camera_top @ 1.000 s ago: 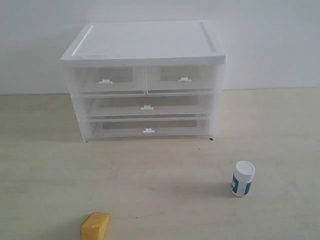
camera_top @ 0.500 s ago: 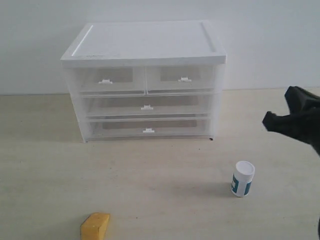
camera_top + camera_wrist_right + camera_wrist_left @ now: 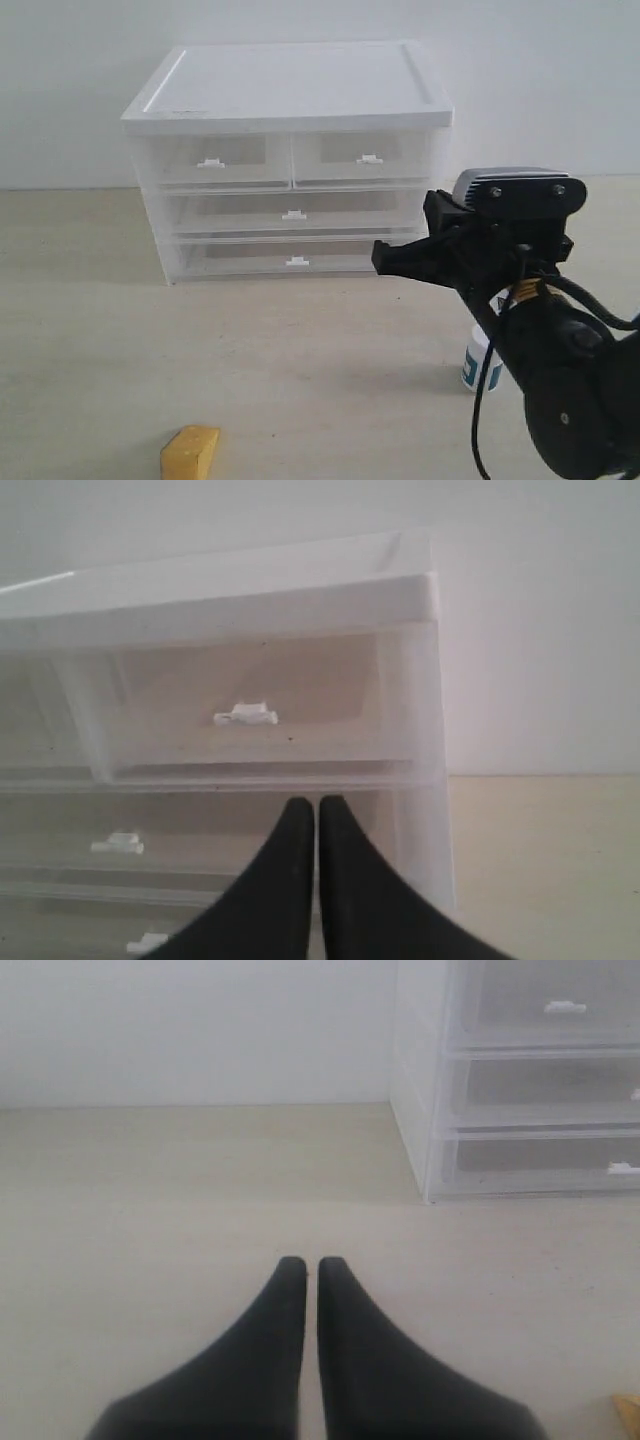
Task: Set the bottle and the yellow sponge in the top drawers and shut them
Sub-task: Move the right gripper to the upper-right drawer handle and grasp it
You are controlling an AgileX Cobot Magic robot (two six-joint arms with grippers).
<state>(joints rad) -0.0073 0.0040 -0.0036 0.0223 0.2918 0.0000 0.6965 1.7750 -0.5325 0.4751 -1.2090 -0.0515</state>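
Both top drawers, the left one (image 3: 215, 160) and the right one (image 3: 365, 157), sit pushed in under the white cabinet's lid. My right gripper (image 3: 382, 258) is shut and empty, hovering in front of the cabinet's lower right corner. In the right wrist view the gripper (image 3: 317, 805) points at the right top drawer (image 3: 250, 705) from a short distance. The bottle (image 3: 474, 364) stands on the table, partly hidden behind my right arm. Near the front edge on the left lies the yellow sponge (image 3: 190, 453). My left gripper (image 3: 312, 1265) is shut over bare tabletop.
The white cabinet (image 3: 290, 85) stands at the back against a pale wall, with two full-width drawers (image 3: 293, 215) below the top pair, all pushed in. The beige table (image 3: 300, 340) stretches in front. My right arm's bulk (image 3: 560, 390) fills the lower right.
My right arm has swung in from the right edge toward the cabinet's lower right front and now covers part of the bottle. The bottle and sponge have not moved.
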